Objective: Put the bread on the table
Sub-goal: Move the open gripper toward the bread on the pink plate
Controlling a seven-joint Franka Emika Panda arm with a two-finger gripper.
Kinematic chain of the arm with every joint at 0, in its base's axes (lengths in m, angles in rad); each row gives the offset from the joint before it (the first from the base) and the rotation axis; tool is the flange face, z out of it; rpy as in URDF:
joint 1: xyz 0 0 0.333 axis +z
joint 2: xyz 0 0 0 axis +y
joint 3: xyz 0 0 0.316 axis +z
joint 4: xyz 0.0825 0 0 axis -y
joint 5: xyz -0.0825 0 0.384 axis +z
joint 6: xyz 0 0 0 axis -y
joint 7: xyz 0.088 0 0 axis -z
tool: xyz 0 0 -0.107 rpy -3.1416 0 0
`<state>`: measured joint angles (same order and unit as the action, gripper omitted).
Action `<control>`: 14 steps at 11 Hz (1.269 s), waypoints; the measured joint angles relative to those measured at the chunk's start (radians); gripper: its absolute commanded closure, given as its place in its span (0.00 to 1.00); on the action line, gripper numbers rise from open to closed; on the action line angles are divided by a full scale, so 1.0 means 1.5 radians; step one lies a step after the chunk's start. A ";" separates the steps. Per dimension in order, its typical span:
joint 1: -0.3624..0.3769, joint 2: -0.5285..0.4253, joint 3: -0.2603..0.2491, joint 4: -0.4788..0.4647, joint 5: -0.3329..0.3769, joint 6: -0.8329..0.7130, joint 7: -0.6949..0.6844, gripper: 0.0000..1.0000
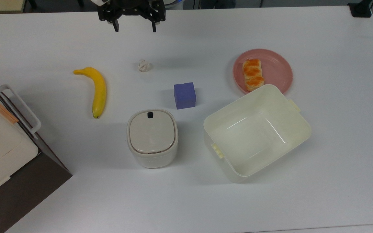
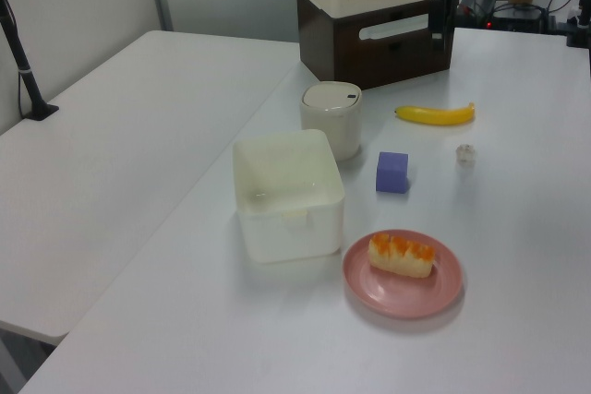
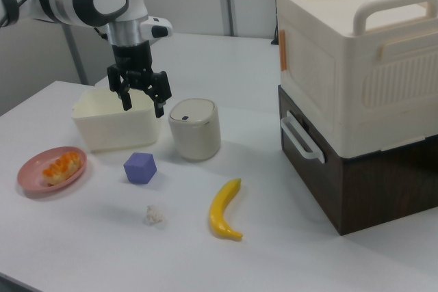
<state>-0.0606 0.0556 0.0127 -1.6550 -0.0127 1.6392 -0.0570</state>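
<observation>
The bread (image 1: 253, 74) lies on the pink plate (image 1: 277, 69) at the upper right of the top view, on the plate's left part, just above the open cream tub (image 1: 257, 132). The gripper (image 1: 135, 29) hangs at the upper edge of the top view, well apart from the bread, fingers spread and holding nothing. The paper ball (image 1: 144, 65) and purple cube (image 1: 184, 95) rest on the table (image 1: 335, 145) between them, the banana off to the left.

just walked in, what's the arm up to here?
Nothing is grasped yet. The gripper hangs open above the table, at its far edge in the top view. The bread it is meant to move sits on the pink plate, beside the open cream box, untouched.
</observation>
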 measured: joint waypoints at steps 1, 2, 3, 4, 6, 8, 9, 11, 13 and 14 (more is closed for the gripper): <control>0.001 0.003 0.000 0.000 0.000 0.000 0.000 0.00; 0.007 0.006 0.000 -0.002 0.000 0.000 0.000 0.00; 0.017 0.009 0.000 -0.005 0.000 0.000 0.000 0.00; 0.028 0.011 0.001 -0.009 0.000 0.000 0.000 0.00; 0.049 0.017 0.001 -0.023 0.000 0.024 0.019 0.00; 0.057 0.028 0.001 -0.042 0.000 0.063 0.024 0.00; 0.057 0.036 0.001 -0.049 0.000 0.086 0.024 0.00; 0.062 0.048 0.001 -0.060 0.000 0.111 0.024 0.00; 0.067 0.052 0.001 -0.071 0.000 0.134 0.025 0.00; 0.072 0.055 0.001 -0.075 0.000 0.144 0.025 0.00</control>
<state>0.0472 0.1384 0.0137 -1.7668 -0.0127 1.8553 -0.0200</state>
